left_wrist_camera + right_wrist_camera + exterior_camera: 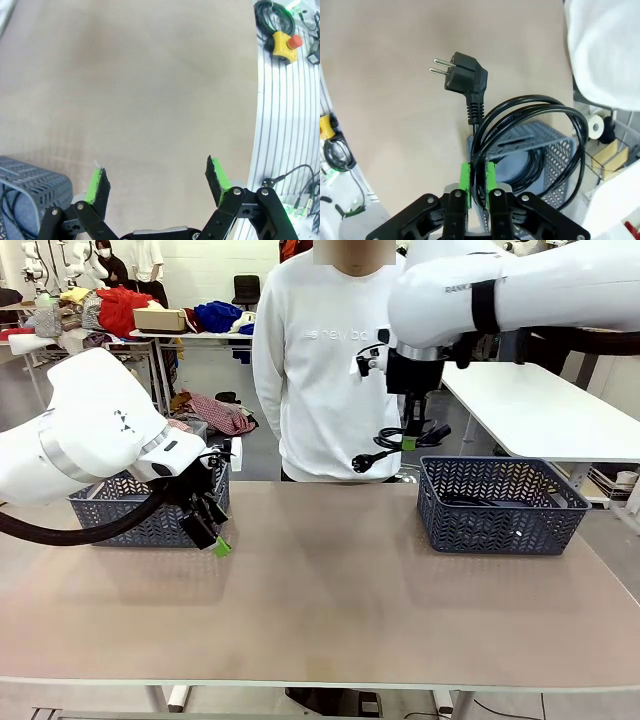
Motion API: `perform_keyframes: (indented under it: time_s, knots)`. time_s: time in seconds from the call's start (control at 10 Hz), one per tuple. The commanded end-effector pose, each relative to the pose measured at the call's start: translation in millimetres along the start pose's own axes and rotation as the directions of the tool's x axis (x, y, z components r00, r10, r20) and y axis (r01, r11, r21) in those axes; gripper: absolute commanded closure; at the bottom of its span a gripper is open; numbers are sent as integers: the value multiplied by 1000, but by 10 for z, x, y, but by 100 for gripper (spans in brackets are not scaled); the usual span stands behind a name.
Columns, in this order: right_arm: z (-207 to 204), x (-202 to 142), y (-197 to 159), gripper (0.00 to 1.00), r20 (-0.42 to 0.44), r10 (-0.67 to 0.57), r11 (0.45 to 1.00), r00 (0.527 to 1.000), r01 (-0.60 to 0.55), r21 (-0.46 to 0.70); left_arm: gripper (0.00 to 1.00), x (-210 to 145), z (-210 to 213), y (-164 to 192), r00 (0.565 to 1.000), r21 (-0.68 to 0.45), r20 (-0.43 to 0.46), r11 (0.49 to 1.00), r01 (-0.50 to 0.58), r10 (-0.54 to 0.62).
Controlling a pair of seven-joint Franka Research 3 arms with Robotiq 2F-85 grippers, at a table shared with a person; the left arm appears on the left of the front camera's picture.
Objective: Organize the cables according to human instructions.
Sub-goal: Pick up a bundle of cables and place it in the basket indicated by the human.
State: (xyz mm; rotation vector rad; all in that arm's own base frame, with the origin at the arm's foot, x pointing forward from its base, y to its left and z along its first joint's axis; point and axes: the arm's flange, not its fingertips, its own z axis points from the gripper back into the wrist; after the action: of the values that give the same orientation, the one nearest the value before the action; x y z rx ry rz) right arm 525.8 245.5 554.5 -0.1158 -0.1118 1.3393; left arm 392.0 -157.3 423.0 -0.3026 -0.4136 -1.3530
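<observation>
My right gripper (408, 443) hangs high over the table's far edge, in front of the person, and is shut on a coiled black cable (398, 436). The cable's plug (362, 462) dangles to the left. In the right wrist view the green pads (465, 183) of that gripper (479, 184) pinch the cable's loop (540, 107), and its plug (465, 72) points away over the tabletop. Another cable (470, 502) lies in the right basket (500, 525). My left gripper (213, 532) is open and empty, low beside the left basket (120, 515); its fingers (97, 182) spread over bare table.
A person in a white sweatshirt (320, 360) stands at the far edge between the two baskets. The right basket (555, 145) lies partly under the held coil. A corner of the left basket (30, 180) sits by the left fingers. A yellow emergency stop button (285, 42) lies off the table edge.
</observation>
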Motion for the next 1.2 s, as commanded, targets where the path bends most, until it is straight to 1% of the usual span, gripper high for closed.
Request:
perform_keyframes:
  time_s: [0.0,0.3,0.4,0.6,0.8,1.1]
  knots:
    - [-32,-380,130,100,41,-103,994,994,104,-21,0,-16,17,-2,1000,-6,-1,1000,-6,6]
    - [-45,-889,4,100,51,-220,975,974,221,-24,0,-16,17,-2,1000,-6,-1,1000,-6,6]
    - [-77,-1064,-65,100,57,-245,969,968,247,-26,0,-16,17,-2,1000,-6,-1,1000,-6,6]
    - [-128,-1295,-195,100,37,-277,959,960,279,-51,0,-16,17,-2,1000,-6,-1,1000,-6,6]
    - [-204,-1510,-294,100,35,-288,955,957,290,-64,0,-16,17,-2,1000,-6,-1,1000,-6,6]
    - [-347,-1694,-431,100,24,-212,972,977,214,-94,0,-16,17,-2,1000,-6,-1,1000,-6,6]
